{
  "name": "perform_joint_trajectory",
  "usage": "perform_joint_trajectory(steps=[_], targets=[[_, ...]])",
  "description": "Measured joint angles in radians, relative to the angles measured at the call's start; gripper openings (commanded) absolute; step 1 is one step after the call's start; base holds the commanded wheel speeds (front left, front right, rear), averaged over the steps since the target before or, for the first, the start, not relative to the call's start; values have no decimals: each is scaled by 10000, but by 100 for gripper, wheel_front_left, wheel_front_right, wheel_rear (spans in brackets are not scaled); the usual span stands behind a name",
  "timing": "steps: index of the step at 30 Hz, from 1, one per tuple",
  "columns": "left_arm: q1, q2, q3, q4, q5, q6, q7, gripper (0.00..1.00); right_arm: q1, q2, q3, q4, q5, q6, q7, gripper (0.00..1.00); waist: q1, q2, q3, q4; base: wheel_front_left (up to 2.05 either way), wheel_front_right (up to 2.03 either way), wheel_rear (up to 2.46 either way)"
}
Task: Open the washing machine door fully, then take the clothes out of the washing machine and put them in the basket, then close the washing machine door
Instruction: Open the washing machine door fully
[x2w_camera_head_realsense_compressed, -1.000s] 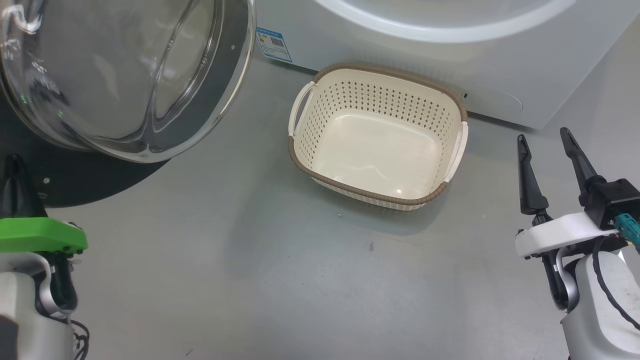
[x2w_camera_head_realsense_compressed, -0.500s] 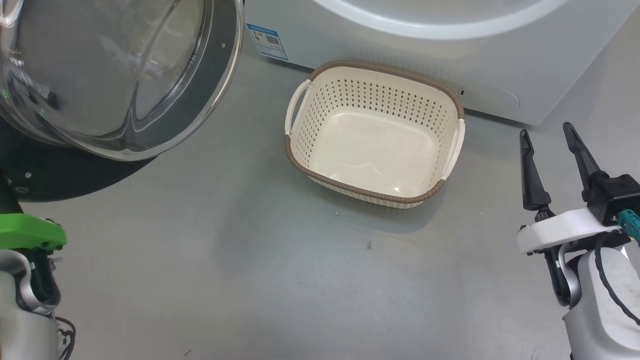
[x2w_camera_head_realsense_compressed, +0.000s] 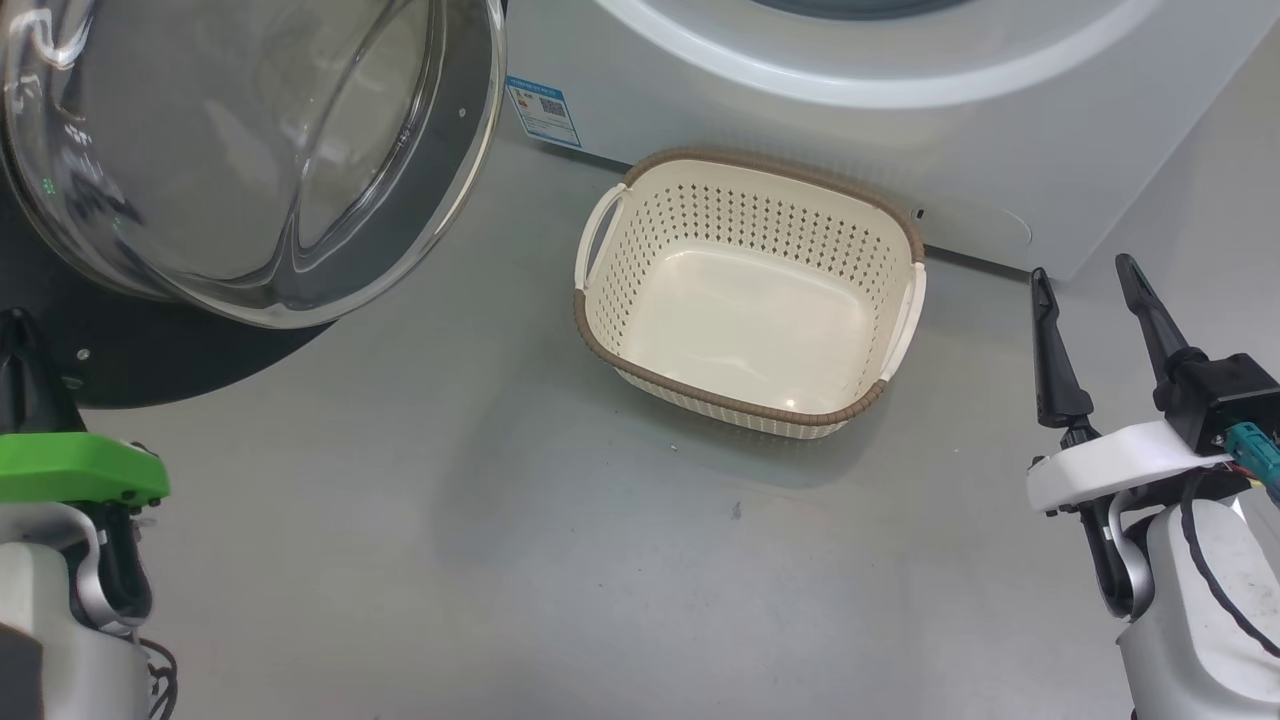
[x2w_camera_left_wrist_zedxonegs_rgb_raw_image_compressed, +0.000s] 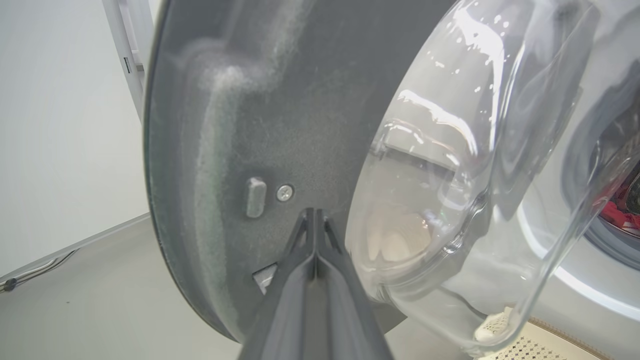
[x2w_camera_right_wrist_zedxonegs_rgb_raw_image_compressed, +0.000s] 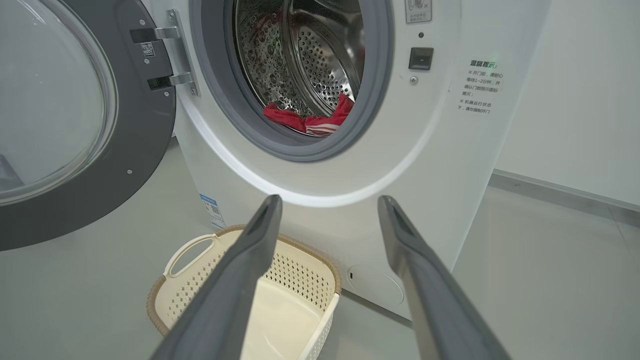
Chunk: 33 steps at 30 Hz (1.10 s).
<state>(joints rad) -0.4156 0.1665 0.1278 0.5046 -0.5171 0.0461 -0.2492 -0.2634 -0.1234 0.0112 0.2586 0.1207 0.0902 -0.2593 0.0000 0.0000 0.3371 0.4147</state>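
The washing machine door (x2w_camera_head_realsense_compressed: 455, 190) hangs open at the upper left, its glass bowl facing me. My left gripper (x2w_camera_head_realsense_compressed: 22, 325) is below it, and in the left wrist view the left gripper (x2w_camera_left_wrist_zedxonegs_rgb_raw_image_compressed: 314, 214) is shut and empty, tips at the door's (x2w_camera_left_wrist_zedxonegs_rgb_raw_image_compressed: 225, 125) grey inner face. The washing machine (x2w_camera_head_realsense_compressed: 800, 130) stands behind the empty basket (x2w_camera_head_realsense_compressed: 740, 408). My right gripper (x2w_camera_head_realsense_compressed: 1082, 270) is open, right of the basket. In the right wrist view the right gripper (x2w_camera_right_wrist_zedxonegs_rgb_raw_image_compressed: 330, 200) points below the washing machine's (x2w_camera_right_wrist_zedxonegs_rgb_raw_image_compressed: 440, 150) porthole; red clothes (x2w_camera_right_wrist_zedxonegs_rgb_raw_image_compressed: 310, 120) lie in the drum, above the basket (x2w_camera_right_wrist_zedxonegs_rgb_raw_image_compressed: 190, 295).
Grey floor (x2w_camera_head_realsense_compressed: 500, 560) spreads in front of the basket and between both arms. A white wall (x2w_camera_right_wrist_zedxonegs_rgb_raw_image_compressed: 575, 100) runs to the right of the machine, another wall (x2w_camera_left_wrist_zedxonegs_rgb_raw_image_compressed: 60, 125) lies behind the open door. The door hinge (x2w_camera_right_wrist_zedxonegs_rgb_raw_image_compressed: 165, 55) sits left of the porthole.
The head picture has shifted down a little, so the camera moved and more of the porthole rim shows. The left arm dipped to the left and came back. Door and basket stay put.
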Motion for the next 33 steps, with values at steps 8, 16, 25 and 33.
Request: perform_joint_trajectory(steps=[8,16,25,33], targets=[[826,-430,-263,-1018,637,-221,-27,0,69,167,17,134,17,13,0,100,0,0,-420,-21,0,0,0],[1589,-920,-694,-1789,861,-339,-31,97,297,301,75,144,33,46,0,100,0,0,-798,-219,0,0,0],[2273,-940,-1267,-2416,1340,-445,-31,100,308,504,391,180,96,63,0,100,0,0,-1048,-695,0,0,0],[2536,-913,-1714,-2763,1438,-617,-29,100,398,606,552,186,192,130,0,100,0,0,-1189,-1443,0,0,0]])
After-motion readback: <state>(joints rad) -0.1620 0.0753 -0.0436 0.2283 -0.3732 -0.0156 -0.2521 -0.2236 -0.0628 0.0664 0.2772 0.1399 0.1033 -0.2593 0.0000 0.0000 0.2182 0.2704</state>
